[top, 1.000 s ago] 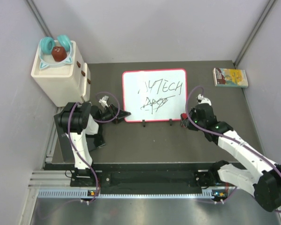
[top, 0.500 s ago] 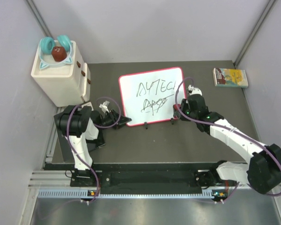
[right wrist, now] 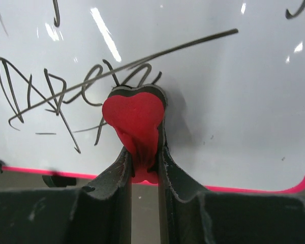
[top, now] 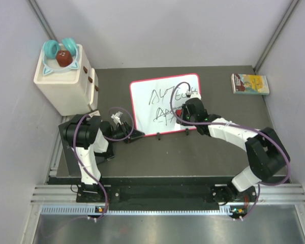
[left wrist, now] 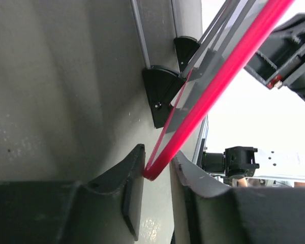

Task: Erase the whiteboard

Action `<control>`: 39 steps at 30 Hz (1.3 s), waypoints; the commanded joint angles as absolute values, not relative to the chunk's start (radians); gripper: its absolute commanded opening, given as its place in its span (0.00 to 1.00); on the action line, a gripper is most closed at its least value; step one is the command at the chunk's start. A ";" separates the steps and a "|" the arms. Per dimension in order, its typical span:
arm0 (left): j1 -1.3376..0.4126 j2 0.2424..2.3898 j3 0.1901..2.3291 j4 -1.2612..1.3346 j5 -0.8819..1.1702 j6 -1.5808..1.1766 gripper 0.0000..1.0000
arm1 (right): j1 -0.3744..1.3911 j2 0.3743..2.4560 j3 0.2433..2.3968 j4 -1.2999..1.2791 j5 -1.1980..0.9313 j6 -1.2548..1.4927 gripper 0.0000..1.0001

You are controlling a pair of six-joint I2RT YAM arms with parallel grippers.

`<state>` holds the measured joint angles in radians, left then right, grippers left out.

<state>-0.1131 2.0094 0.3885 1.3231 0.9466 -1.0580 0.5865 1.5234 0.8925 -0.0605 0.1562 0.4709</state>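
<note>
The whiteboard [top: 157, 96], white with a red rim and black marker scribbles, stands tilted on the dark table. My left gripper [top: 136, 135] is shut on its lower left corner. In the left wrist view the red rim [left wrist: 213, 86] sits between the two fingers of the left gripper [left wrist: 157, 163], with a black foot [left wrist: 160, 94] beyond. My right gripper [top: 184, 113] is over the board's lower right part. It is shut on a red heart-shaped eraser [right wrist: 133, 119], which presses on the board [right wrist: 234, 101] at the right end of the lower scribble [right wrist: 56, 96].
A cream box [top: 66, 84] with a teal and brown toy on top stands at the back left. A small yellow-green book [top: 250, 84] lies at the back right. Grey walls close in the table on three sides.
My right gripper has moved left from beside the board's lower right corner onto the board face. The board has turned slightly. The left gripper stays at the lower left corner.
</note>
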 commanded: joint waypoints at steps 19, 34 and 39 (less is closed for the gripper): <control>-0.117 2.008 0.391 1.697 0.966 -1.017 0.00 | 0.664 1.626 1.052 0.035 0.294 0.463 0.00; -0.117 1.999 0.374 1.697 0.954 -1.000 0.00 | 0.827 1.819 1.287 -0.136 0.249 0.451 0.00; -0.115 2.003 0.376 1.697 0.954 -1.002 0.00 | 0.874 1.884 1.376 -0.262 0.288 0.468 0.00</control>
